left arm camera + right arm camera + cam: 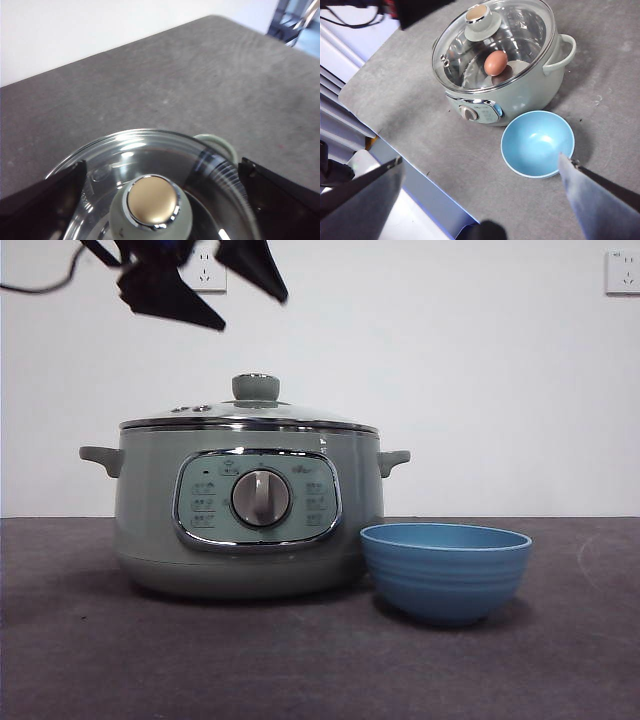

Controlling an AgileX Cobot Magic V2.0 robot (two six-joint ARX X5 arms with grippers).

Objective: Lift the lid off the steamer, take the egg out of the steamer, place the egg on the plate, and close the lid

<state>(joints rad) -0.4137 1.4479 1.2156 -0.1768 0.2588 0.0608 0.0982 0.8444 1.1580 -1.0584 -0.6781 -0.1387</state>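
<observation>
— Grey, faintly mottled table [100, 660] under a plain white wall [480, 360] with two sockets. Where are the claws?

— Left gripper [160, 200] hangs directly above the steamer [250, 515], jaws spread wide either side of the knob [152, 202], touching nothing and holding nothing. In the front view it shows as dark prongs at the top [195, 285], well clear of the lid [250, 418].

— And the other?

— Right gripper [480, 200] sits high over the table, jaws wide apart, empty, looking down on everything.

— Materials?

— Lid is clear glass with a chrome rim, seated on the pot; its knob is pale green with a shiny metal cap. Steamer is smooth sage green, round, with two small handles and a silver dial [261, 498] in a chrome-framed panel.

— The egg?

— Brown egg [495, 63] lies inside, seen through the glass. The plate [445, 570], a matte blue ribbed bowl, stands just beside the steamer, empty.
</observation>
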